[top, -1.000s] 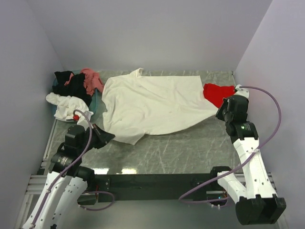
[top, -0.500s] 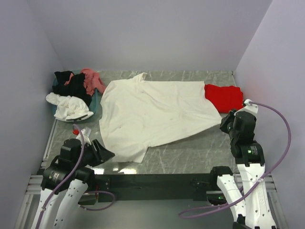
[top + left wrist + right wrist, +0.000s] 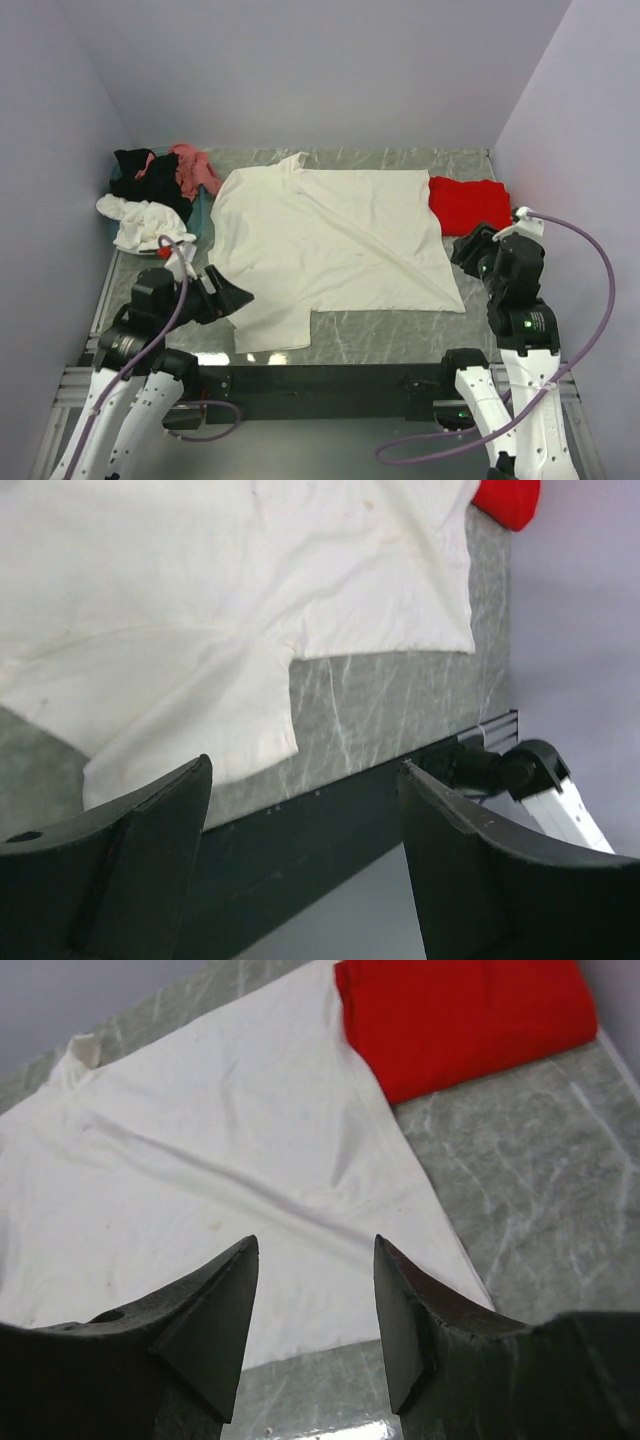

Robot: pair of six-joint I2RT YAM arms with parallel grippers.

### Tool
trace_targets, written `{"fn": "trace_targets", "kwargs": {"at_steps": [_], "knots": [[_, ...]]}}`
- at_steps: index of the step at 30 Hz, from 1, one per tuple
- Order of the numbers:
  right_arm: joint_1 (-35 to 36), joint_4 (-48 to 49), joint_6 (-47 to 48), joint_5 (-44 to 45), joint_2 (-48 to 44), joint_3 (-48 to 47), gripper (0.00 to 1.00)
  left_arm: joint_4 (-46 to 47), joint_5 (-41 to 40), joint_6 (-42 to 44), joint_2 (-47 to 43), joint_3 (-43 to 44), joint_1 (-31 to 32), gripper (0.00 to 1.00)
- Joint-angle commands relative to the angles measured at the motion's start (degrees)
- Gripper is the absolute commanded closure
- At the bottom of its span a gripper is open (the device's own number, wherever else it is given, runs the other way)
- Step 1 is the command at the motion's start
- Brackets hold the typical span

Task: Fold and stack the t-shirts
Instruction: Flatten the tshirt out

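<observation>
A large cream t-shirt (image 3: 330,250) lies spread flat on the marble table, its hem towards the right and a sleeve at the near left. My left gripper (image 3: 235,297) is open just off that near-left sleeve, holding nothing. In the left wrist view its fingers (image 3: 305,767) stand wide apart over the table's front rail, with the cream shirt (image 3: 200,610) beyond. My right gripper (image 3: 462,250) is open beside the shirt's right hem. In the right wrist view it (image 3: 316,1242) hovers empty over the cream cloth (image 3: 220,1150). A folded red t-shirt (image 3: 468,203) (image 3: 460,1015) lies at the far right.
At the far left lies a heap of black (image 3: 140,180), pink (image 3: 190,168) and white (image 3: 145,222) shirts. Grey walls close in the table on three sides. A black rail (image 3: 320,380) runs along the near edge.
Both grippers have gone from shut to open and let go of the cream shirt. It was drawn towards the near edge and now lies flatter.
</observation>
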State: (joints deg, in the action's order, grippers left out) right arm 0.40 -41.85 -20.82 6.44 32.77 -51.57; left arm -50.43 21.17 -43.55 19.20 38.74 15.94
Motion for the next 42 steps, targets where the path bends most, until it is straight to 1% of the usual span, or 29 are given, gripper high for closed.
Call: {"fn": "trace_targets", "kwargs": {"at_steps": [1,2,4,5,6,7,8,10,11,12,13,15,16,18,19,20,25,28,33,35,37,42], "knots": [[0.65,6.32,-0.62,-8.52,3.17,3.21,0.43,16.57,-0.33,-3.02,4.87,-5.32,-0.04,0.20],[1.00,8.51,-0.89,-9.24,4.74,4.01,0.43,20.86,-1.30,-3.12,7.40,-5.86,0.05,0.21],[2.75,10.63,-2.20,-9.69,6.42,5.94,0.43,24.40,-3.14,-2.34,10.49,-6.22,0.40,0.21],[6.24,12.56,-2.64,-9.08,8.25,6.30,0.43,26.86,-6.37,-1.89,13.72,-5.96,1.27,0.21],[8.45,13.53,-3.69,-7.42,9.40,7.09,0.43,28.10,-7.97,-1.80,15.41,-5.44,2.06,0.21],[10.82,14.33,-4.22,-4.01,10.63,7.19,0.43,29.50,-9.81,-1.54,18.82,-5.34,3.12,0.21],[15.54,15.90,-4.75,-2.76,13.51,7.27,0.43,31.34,-13.31,-1.62,20.77,-5.17,6.00,0.21],[18.04,18.54,-6.42,-3.27,16.60,8.24,0.43,36.00,-17.37,-1.89,24.81,-4.29,9.70,0.21],[18.75,22.12,-6.95,-5.19,19.06,8.76,0.43,37.50,-20.96,-1.98,29.36,-3.85,13.81,0.21],[20.15,24.07,-8.26,-5.64,20.47,10.07,0.43,40.73,-20.99,-1.89,31.84,-2.89,15.85,0.21],[20.77,26.01,-8.80,-5.99,21.79,10.52,0.43,42.25,-23.17,-1.72,36.74,-2.45,19.27,0.21],[22.79,29.71,-9.77,-6.00,26.62,10.97,0.42,46.71,-25.20,-0.84,41.60,-1.22,21.92,0.20],[23.23,30.76,-9.85,-6.26,30.55,10.70,0.41,47.61,-25.47,-0.75,46.23,-0.86,23.42,0.20],[25.34,31.82,-10.12,-6.09,34.44,10.09,0.40,49.28,-25.30,-0.48,50.39,-0.42,24.22,0.20],[25.87,32.43,-10.21,-5.74,37.94,10.09,0.39,49.73,-25.47,-0.57,53.19,-0.60,24.83,0.19],[26.57,33.48,-10.55,-5.30,39.63,10.00,0.39,49.99,-25.74,-0.57,54.18,-1.03,25.27,0.19],[30.26,35.34,-11.52,-3.45,49.91,10.00,0.39,53.77,-25.74,-2.24,55.25,-7.62,26.68,0.19],[33.07,34.99,-12.31,-1.70,52.82,10.00,0.39,52.72,-26.53,-3.38,53.23,-11.75,27.73,0.19],[36.33,34.20,-14.86,0.06,54.76,11.75,0.39,50.61,-27.58,-6.19,46.55,-17.99,28.79,0.19],[38.08,33.32,-16.09,0.77,55.20,12.72,0.39,47.81,-27.85,-6.72,42.86,-19.83,28.79,0.19],[39.14,32.01,-16.97,1.30,55.29,13.42,0.39,46.84,-27.59,-7.60,39.43,-20.63,28.88,0.19],[44.67,28.67,-21.36,4.19,53.28,15.80,0.39,43.41,-27.76,-9.09,33.46,-22.66,29.06,0.19]]}}
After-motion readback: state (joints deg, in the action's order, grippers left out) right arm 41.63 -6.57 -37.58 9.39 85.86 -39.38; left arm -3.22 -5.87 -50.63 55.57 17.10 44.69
